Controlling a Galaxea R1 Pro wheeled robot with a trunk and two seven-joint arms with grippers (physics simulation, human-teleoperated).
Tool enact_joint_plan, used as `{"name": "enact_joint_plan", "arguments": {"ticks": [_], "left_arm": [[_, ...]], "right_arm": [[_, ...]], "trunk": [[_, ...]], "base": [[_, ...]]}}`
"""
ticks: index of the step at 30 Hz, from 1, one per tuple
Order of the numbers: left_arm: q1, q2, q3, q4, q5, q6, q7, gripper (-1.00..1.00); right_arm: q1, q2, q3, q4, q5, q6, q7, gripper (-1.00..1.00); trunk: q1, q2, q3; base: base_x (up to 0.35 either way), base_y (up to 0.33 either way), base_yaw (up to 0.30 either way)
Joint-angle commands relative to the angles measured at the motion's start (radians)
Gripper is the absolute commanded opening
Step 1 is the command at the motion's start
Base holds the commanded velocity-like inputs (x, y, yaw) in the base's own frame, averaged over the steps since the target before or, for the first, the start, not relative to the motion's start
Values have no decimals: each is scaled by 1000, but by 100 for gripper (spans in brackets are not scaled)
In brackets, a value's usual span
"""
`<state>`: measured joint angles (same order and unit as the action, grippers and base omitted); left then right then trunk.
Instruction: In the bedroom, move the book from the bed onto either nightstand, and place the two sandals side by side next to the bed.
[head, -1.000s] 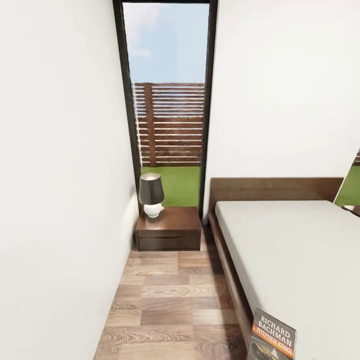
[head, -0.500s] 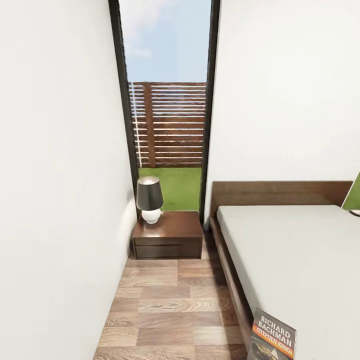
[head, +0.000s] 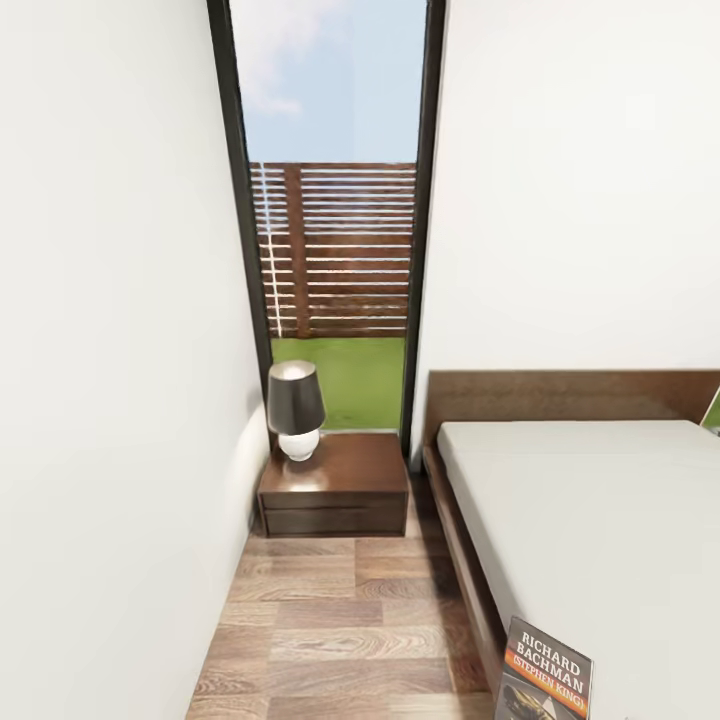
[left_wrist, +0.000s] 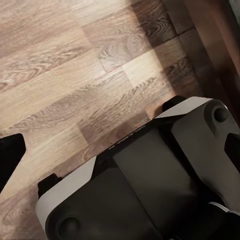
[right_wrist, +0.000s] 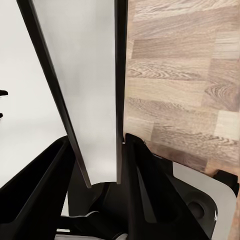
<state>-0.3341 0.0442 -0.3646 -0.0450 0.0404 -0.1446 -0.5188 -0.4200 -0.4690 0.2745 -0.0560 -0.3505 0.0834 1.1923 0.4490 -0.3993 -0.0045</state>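
Bedroom floor (head: 340, 620) runs up mid-frame to nightstand (head: 335, 485) with lamp (head: 295, 410); book (head: 545, 672) bottom right in right gripper. Right gripper (right_wrist: 95, 170) clamps a thin panel (right_wrist: 85, 80); left jaws, can't tell.

A bedroom: bed (head: 590, 530), nightstand (head: 335, 485), lamp (head: 295, 410).

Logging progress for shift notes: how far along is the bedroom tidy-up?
Done: the book looks lifted off the bed. In hand: the right gripper clamps it, with the nightstand, bearing a lamp, ahead. Left: setting it down; the sandals cannot be judged.
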Motion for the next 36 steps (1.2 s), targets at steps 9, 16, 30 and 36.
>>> {"name": "enact_joint_plan", "arguments": {"ticks": [9,16,30,36], "left_arm": [[0,0,-8,1,4,-6,-1,100],[0,0,-8,1,4,-6,-1,100],[0,0,-8,1,4,-6,-1,100],[0,0,-8,1,4,-5,-1,100]], "right_arm": [[0,0,3,-1,-12,9,3,-100],[0,0,3,-1,-12,9,3,-100],[0,0,3,-1,-12,9,3,-100],[0,0,3,-1,-12,9,3,-100]], "trunk": [[1,-1,0],[1,-1,0],[1,-1,0],[1,-1,0]], "base": [[326,0,0],[326,0,0],[323,0,10],[251,0,166]]}}
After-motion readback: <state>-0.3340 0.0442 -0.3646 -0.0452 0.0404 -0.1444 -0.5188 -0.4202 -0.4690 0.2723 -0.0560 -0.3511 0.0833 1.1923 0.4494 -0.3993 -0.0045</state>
